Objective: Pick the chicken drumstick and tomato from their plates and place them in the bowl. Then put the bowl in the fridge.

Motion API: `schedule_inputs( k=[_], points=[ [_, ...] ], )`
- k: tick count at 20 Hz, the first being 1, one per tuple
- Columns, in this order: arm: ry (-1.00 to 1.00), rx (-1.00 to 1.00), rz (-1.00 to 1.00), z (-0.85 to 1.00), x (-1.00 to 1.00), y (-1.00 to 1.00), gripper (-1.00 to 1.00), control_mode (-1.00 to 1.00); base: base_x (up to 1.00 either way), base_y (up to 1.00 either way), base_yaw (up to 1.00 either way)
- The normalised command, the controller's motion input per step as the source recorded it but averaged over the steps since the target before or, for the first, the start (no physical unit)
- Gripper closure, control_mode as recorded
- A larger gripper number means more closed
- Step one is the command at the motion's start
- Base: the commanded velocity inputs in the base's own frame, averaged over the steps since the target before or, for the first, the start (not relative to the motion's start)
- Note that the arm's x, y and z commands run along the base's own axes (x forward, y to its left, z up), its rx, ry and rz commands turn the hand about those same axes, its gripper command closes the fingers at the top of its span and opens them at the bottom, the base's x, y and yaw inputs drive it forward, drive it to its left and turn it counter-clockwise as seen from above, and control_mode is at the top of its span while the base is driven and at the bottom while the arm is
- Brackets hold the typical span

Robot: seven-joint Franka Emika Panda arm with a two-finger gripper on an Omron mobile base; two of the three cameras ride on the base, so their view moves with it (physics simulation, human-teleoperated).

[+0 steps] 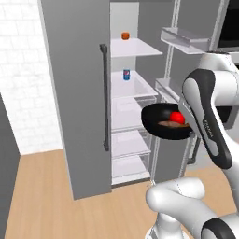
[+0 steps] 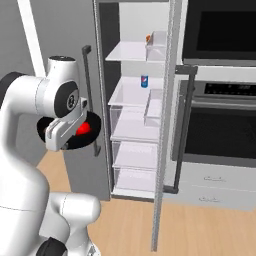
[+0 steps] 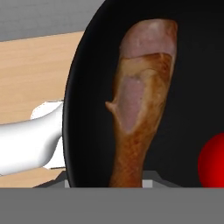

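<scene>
Gripper (image 1: 190, 132): closed on rim of black bowl (image 1: 156, 122). Drumstick (image 3: 139, 100), tomato (image 3: 214, 161) inside bowl. Step: carrying bowl to fridge (image 1: 135, 84), open ahead. Next: probably level reach onto shelf.

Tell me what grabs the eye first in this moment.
The glossy black bowl, held up in the air by the white arm in front of the open grey fridge, carries the bright red tomato and the reddish-brown chicken drumstick. Behind it, white fridge shelves hold a blue can and a small orange item.
</scene>
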Motion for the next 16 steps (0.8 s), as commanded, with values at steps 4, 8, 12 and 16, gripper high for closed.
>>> schedule_inputs(
  k=[4, 8, 12, 16],
  points=[
    [0.0, 0.0, 0.0, 0.0, 0.0, 0.0, 1.0, 1.0, 0.96, 0.0, 0.04],
    [0.0, 0.0, 0.0, 0.0, 0.0, 0.0, 1.0, 1.0, 0.69, 0.0, 0.0],
    [0.0, 0.0, 0.0, 0.0, 0.0, 0.0, 1.0, 1.0, 0.56, -0.02, 0.0],
    [0.0, 0.0, 0.0, 0.0, 0.0, 0.0, 1.0, 1.0, 0.48, -0.09, -0.06]
  ],
)
